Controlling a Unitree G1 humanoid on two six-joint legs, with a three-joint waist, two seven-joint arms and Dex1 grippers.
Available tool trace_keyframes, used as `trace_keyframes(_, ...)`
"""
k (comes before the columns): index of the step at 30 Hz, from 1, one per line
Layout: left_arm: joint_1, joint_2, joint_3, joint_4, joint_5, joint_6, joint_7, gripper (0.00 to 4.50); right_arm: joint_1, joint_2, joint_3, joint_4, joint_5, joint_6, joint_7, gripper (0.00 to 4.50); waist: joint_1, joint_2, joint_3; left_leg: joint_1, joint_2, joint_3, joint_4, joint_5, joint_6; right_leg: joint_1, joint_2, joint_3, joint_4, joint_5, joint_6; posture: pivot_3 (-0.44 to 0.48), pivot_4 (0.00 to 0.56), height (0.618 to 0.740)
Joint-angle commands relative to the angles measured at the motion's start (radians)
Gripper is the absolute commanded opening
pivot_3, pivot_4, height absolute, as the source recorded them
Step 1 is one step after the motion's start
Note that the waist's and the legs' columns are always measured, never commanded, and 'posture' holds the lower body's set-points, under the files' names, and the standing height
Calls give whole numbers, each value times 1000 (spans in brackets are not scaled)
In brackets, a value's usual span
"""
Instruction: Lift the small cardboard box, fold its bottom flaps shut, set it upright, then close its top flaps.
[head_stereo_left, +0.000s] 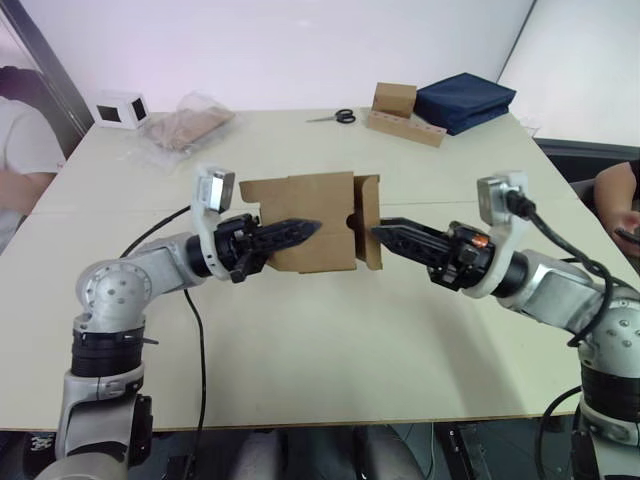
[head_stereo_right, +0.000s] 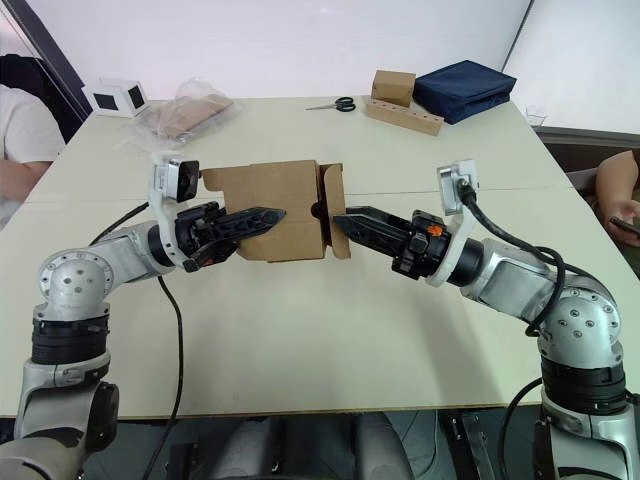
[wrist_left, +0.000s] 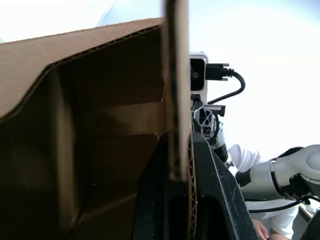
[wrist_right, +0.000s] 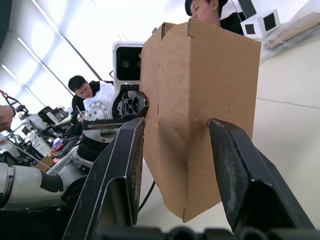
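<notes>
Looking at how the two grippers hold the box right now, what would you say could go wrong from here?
The left gripper pinches only one thin wall of the small cardboard box, so the box could pivot or slip. The right gripper stands open around a corner, not clamped, so it gives little support. A flap juts toward the right gripper and could get crushed.

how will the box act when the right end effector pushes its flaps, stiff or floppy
The box is thin, single-wall corrugated card, seen edge-on in the left wrist view, so panels probably bow under a hard squeeze. It looks hollow, so likely light. The left end effector pinches just one wall, so a push from the right end effector may swing it.
</notes>
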Motion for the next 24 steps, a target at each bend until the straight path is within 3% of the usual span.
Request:
trace_keyframes(1,2,-4,22,-37,-31,-6,7,0,-14,11,-7,-16,-20,-26,1,1530,0,0,0,0,0,0,0,0,0,0,0,0,0,0,0,0,150,740)
trace_keyframes(3,2,-5,22,-37,-35,-5,11,0,-20,16,-4,-18,-35,-29,-5,1033,0,0,0,0,0,0,0,0,0,0,0,0,0,0,0,0,150,740)
trace_keyframes(24,4,-33,27,-58,-100,-3,103,0,-19,60,-7,-55,-45,-64,-109,1033,0,0,0,0,0,0,0,0,0,0,0,0,0,0,0,0,150,740)
